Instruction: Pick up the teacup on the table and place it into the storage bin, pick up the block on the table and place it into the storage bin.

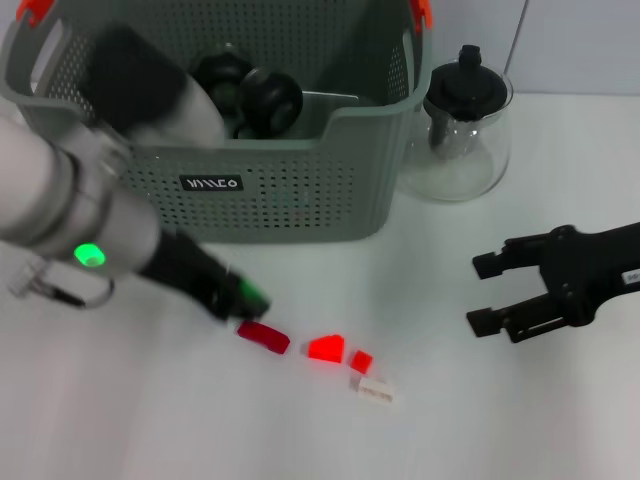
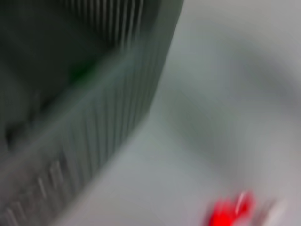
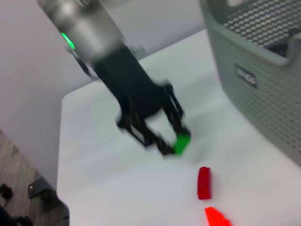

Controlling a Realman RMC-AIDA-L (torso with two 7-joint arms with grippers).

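The grey-green storage bin (image 1: 300, 190) stands at the back, with dark round objects (image 1: 250, 95) inside; I cannot tell if one is the teacup. My left gripper (image 1: 240, 298) hovers low in front of the bin, shut on a small green block (image 1: 252, 296), just beside a dark red block (image 1: 263, 337). The right wrist view shows that gripper (image 3: 169, 139), the green block (image 3: 181, 142) at its fingertips, the dark red block (image 3: 203, 182) and the bin (image 3: 263, 80). My right gripper (image 1: 483, 293) is open and empty at the right.
A bright red block (image 1: 327, 348), a small red block (image 1: 361, 361) and a cream block (image 1: 375, 390) lie in a row on the white table. A glass teapot with a black lid (image 1: 465, 125) stands right of the bin. The left wrist view shows the bin wall (image 2: 94, 103) and red blocks (image 2: 230, 212).
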